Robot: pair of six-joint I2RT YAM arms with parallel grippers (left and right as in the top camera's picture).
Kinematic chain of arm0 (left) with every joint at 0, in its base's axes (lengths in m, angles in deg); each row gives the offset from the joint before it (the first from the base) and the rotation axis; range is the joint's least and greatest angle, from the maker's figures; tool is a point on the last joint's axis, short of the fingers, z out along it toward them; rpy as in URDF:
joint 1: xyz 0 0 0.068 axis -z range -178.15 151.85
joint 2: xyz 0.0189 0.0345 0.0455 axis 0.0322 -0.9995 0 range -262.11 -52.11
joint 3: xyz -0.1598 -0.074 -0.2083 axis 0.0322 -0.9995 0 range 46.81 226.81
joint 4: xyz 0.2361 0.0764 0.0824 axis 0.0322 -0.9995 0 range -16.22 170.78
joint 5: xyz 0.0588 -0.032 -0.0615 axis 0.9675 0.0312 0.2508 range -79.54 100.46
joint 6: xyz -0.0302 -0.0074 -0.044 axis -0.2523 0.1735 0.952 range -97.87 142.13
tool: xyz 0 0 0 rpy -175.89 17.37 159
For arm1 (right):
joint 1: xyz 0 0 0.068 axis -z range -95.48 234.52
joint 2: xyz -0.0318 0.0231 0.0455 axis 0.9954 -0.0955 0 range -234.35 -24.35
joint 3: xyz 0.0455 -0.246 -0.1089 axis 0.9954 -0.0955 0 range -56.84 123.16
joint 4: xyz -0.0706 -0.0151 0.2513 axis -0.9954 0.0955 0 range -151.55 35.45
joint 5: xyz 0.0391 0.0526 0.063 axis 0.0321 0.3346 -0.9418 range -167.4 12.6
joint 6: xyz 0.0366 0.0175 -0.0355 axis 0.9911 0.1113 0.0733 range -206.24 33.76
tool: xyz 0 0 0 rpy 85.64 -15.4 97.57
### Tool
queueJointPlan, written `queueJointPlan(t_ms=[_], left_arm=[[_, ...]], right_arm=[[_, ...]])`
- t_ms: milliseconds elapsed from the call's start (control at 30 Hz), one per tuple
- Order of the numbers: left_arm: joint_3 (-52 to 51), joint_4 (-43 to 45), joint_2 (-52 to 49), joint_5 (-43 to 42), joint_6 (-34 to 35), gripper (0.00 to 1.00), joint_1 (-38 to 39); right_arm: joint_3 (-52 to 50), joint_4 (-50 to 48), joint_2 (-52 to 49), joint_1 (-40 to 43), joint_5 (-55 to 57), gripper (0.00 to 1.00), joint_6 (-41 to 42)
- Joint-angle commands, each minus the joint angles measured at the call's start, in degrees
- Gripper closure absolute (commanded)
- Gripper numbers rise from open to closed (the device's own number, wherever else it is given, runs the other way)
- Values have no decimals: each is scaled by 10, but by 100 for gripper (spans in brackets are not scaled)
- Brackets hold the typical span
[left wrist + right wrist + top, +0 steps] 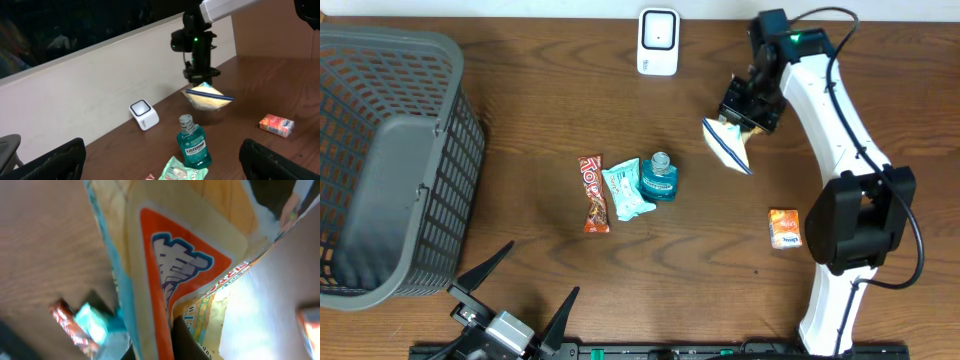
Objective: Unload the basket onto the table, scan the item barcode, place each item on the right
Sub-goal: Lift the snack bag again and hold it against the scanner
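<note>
Right gripper (742, 112) clamped on top edge of snack bag (728, 146). Bag held clear of table, right of scanner (658, 42), apart from it. Left gripper (523, 288) jaws wide, empty. Step, likely: presenting bag. Next: carry bag leftward, turn barcode toward scanner face. Barcode not visible.

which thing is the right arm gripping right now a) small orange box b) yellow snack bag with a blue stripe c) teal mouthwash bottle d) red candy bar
b: the right fingers are shut on the yellow snack bag with a blue stripe, held up near the white scanner; the teal mouthwash bottle, small orange box and red candy bar lie on the brown wooden table.
</note>
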Motion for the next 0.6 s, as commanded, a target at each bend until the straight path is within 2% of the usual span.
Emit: queueJointPlan(t_ms=[0, 200, 233, 333, 433, 567], left_arm=[[-2, 1, 4, 1, -10, 2, 0], [-2, 1, 4, 1, -10, 2, 0], [-2, 1, 4, 1, -10, 2, 0], [-2, 1, 4, 1, -10, 2, 0], [-2, 1, 4, 1, -10, 2, 0], [-2, 1, 4, 1, -10, 2, 0]], right_arm=[[1, -50, 25, -30, 34, 99, -16], [1, -168, 23, -66, 39, 99, -24], [1, -210, 22, -77, 70, 99, 0], [1, -259, 22, -93, 199, 99, 107], [1, -337, 14, -101, 260, 99, 120], [1, -482, -21, -102, 261, 99, 120]])
